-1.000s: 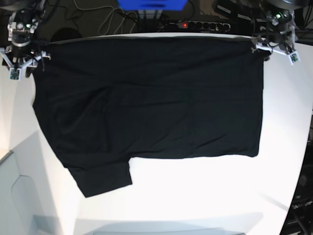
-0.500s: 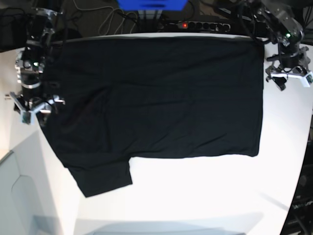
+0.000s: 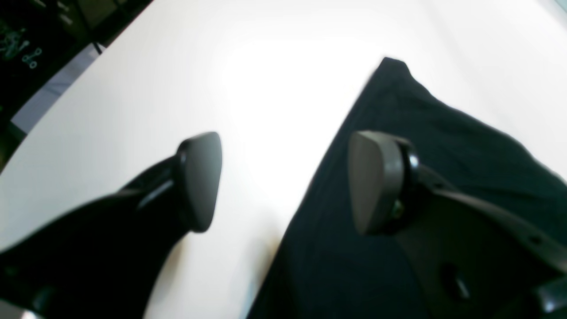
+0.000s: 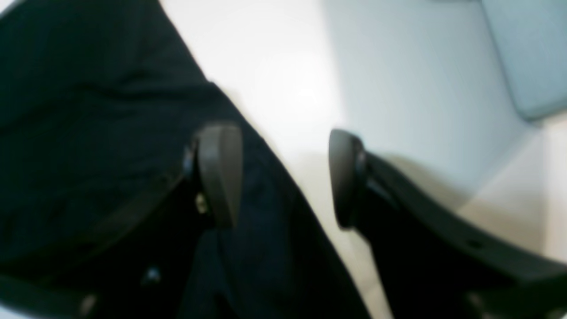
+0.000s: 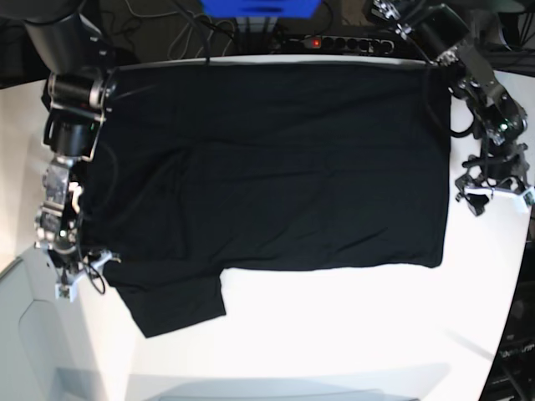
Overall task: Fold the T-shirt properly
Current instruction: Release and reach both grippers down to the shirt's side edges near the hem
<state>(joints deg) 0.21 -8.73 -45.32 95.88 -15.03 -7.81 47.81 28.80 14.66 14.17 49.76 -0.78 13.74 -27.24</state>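
Observation:
The black T-shirt (image 5: 267, 167) lies spread flat on the white table (image 5: 334, 334), with one sleeve (image 5: 175, 305) pointing to the front left. My left gripper (image 5: 497, 199) hovers open just off the shirt's right edge; in the left wrist view it (image 3: 285, 184) straddles that edge, one fingertip (image 3: 376, 186) over the cloth (image 3: 443, 146) and the other over bare table. My right gripper (image 5: 84, 276) is open at the shirt's left edge beside the sleeve. In the right wrist view it (image 4: 281, 177) also straddles the hem of the cloth (image 4: 88, 110). Neither holds anything.
A power strip (image 5: 351, 42), cables and a blue box (image 5: 259, 7) sit behind the table's far edge. A pale grey-blue panel (image 5: 25, 334) lies at the front left corner. Bare white table extends in front of the shirt.
Both arms have swept from the shirt's far corners toward the front along its side edges. The right gripper has reached the sleeve and the left sits at mid edge. The shirt has not moved.

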